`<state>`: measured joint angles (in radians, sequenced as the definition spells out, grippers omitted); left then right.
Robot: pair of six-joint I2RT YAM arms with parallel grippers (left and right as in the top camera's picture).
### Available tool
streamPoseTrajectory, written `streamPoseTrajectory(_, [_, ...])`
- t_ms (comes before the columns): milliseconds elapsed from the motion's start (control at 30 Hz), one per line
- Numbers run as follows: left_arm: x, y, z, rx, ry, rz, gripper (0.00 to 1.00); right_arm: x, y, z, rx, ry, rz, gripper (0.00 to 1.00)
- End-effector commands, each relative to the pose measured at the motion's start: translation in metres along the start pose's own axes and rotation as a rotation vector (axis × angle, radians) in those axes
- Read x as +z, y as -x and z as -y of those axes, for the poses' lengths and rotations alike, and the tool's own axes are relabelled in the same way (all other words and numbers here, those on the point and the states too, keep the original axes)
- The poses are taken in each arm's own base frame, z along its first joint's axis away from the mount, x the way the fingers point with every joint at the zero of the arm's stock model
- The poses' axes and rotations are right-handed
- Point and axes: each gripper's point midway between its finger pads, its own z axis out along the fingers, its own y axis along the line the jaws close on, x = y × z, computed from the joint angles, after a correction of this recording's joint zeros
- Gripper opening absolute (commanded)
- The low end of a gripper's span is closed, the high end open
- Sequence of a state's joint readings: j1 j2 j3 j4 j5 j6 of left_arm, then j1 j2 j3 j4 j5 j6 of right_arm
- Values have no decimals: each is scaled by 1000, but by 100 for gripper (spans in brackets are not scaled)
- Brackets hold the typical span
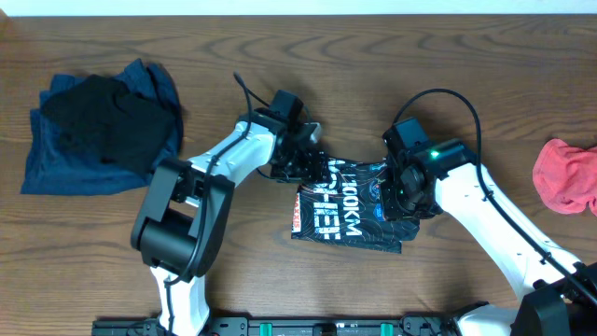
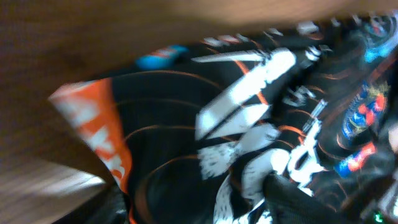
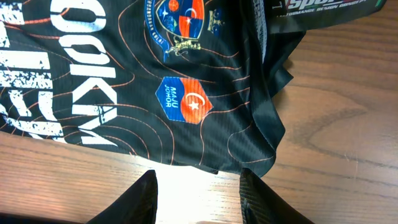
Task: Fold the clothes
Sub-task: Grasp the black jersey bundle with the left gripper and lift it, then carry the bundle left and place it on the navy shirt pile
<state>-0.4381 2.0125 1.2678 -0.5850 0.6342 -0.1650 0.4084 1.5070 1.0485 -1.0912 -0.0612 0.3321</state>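
The black shirt [image 1: 340, 205] with orange contour lines and white "100KM" print lies folded into a small rectangle at the table's middle. My left gripper [image 1: 303, 166] is at its upper left edge. In the blurred left wrist view the shirt [image 2: 186, 118] fills much of the frame, and its fabric lies between the spread fingers of the left gripper [image 2: 199, 211]. My right gripper [image 1: 408, 191] is at the shirt's right edge. In the right wrist view the right gripper [image 3: 196, 199] is open and empty over bare wood, just short of the shirt's hem [image 3: 186, 106].
A pile of dark blue and black garments [image 1: 93, 126] lies at the far left. A red cloth [image 1: 564, 173] lies at the right edge. The wooden table [image 1: 280, 280] shows around the shirt.
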Motion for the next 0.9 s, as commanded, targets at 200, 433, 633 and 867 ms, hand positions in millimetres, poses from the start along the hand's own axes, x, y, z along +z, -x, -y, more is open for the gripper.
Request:
streamPoseTrajectory(200, [21,-18,9,44,-25,-77,28,-6,5,4,12,-13,27,42])
streamPoseTrajectory(433, [7,-4,-29,12,122,-12,6,-6,6,6,12,-27,32,41])
streamPoseTrajectory(633, [-61,14,-94,-82,428,110,6,-6,8,13,45,-61,42,40])
streamPoseTrajectory(867, [-186,24,-164,-230,759,370,6,-6,10,19,67,-72,49,40])
